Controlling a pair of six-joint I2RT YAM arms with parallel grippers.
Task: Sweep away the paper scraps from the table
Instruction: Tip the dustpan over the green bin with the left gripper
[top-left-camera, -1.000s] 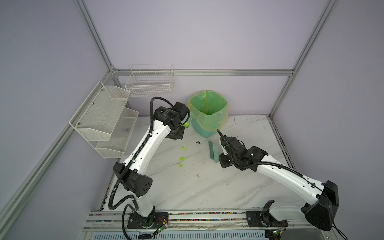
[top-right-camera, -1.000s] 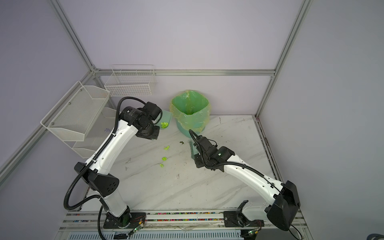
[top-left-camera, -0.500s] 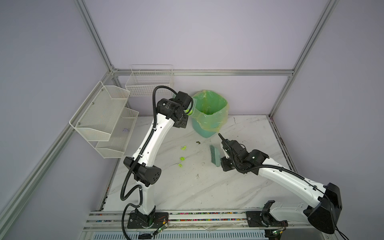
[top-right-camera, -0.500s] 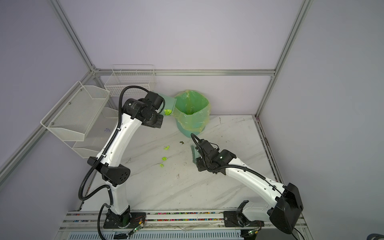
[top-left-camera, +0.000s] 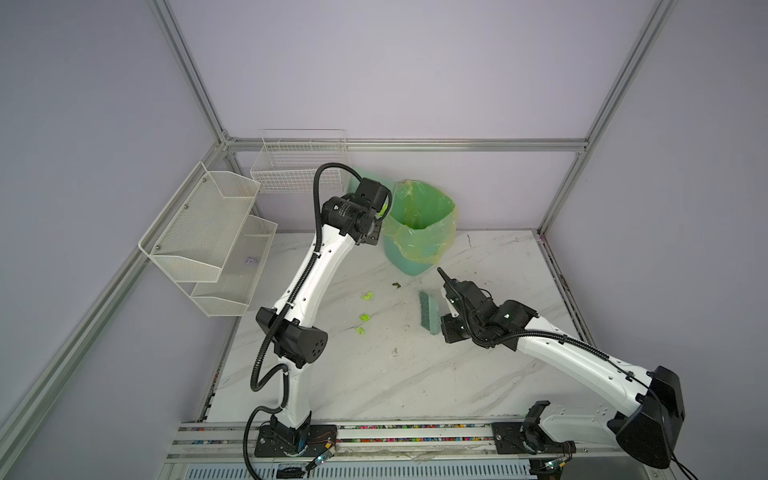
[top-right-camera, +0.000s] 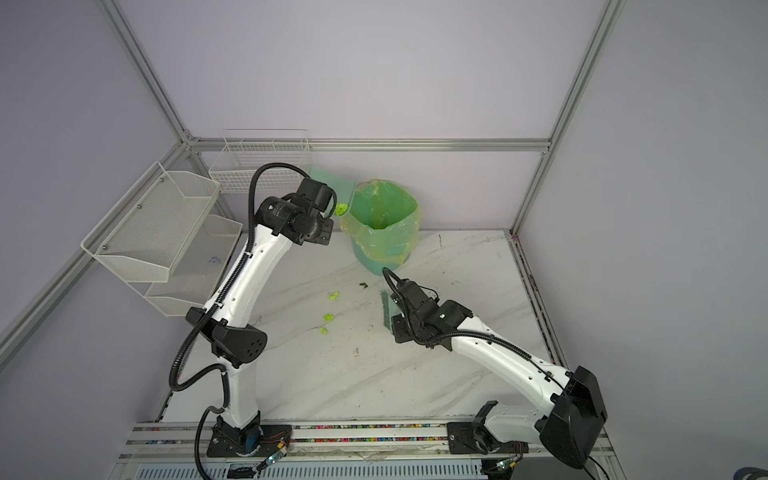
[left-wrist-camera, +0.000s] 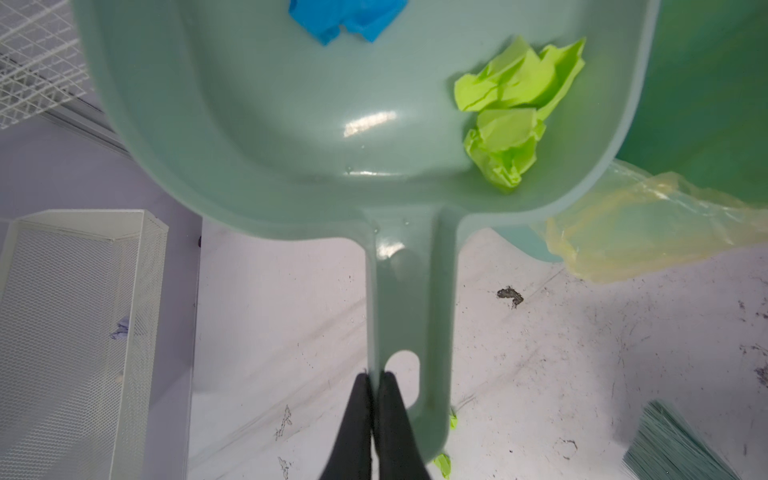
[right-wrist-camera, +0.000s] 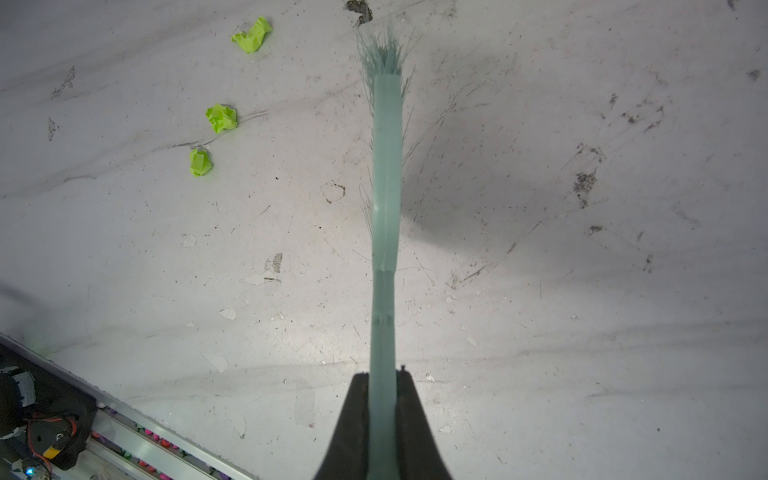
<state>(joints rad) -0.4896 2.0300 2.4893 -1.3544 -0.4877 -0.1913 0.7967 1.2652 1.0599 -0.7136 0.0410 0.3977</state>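
Observation:
My left gripper (left-wrist-camera: 376, 376) is shut on the handle of a pale green dustpan (left-wrist-camera: 291, 124), held raised beside the rim of the green-lined bin (top-left-camera: 411, 257). In the pan lie paper scraps: a blue one (left-wrist-camera: 345, 16) and yellow-green ones (left-wrist-camera: 515, 104). Three yellow-green scraps (top-left-camera: 367, 295) (top-left-camera: 365, 317) (top-left-camera: 360, 331) lie on the table (top-left-camera: 415, 374), left of the brush. My right gripper (right-wrist-camera: 384, 376) is shut on the handle of a teal brush (right-wrist-camera: 386, 166), whose bristles (top-left-camera: 424, 309) are low over the table.
Two white mesh shelves (top-left-camera: 208, 232) hang on the left wall and a wire basket (top-left-camera: 299, 166) on the back wall, close to the raised dustpan. A dark olive speck (top-left-camera: 396, 285) lies near the bin. An aluminium rail (top-left-camera: 395, 428) edges the table's front.
My left arm has lifted the dustpan up and back, to the bin's rim. The right arm and the brush have drawn back slightly toward the front.

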